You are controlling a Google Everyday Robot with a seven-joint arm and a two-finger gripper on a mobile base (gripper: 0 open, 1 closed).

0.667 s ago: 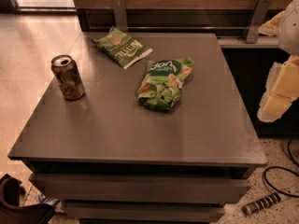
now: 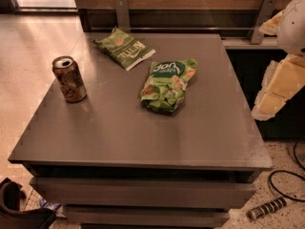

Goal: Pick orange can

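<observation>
Very little is changing on the bench since the earlier frame. The one thing shifting is the robot's pale cream arm [image 2: 294, 25] at the right edge, whose rounded upper part is now bulging further into the top right corner. The gripper [image 2: 276, 92], a cream, blocky piece hanging just beyond the bench's right rim, is sitting in nearly the same spot. It is wide open.

The orange can [image 2: 69, 79], a small brownish-orange metal cylinder with pale and dark markings and a silver pull-tab top, is standing upright near the left edge of the flat, square grey bench [image 2: 143, 137], exactly where it was. It is staying well apart from the gripper, with the whole width of the bench lying between them. In my judgement the reach is only just beginning: the arm is stirring but is not yet travelling across toward the can, so the grasp is not yet started.

Counting what is lying there:
- One can is standing on the bench.
- Two crinkled green plastic snack bags are lying flat: the far snack bag [image 2: 124, 49] near the back edge and the middle snack bag [image 2: 167, 85] just right of centre. Neither is touching the can.
- One gripper is showing.
</observation>
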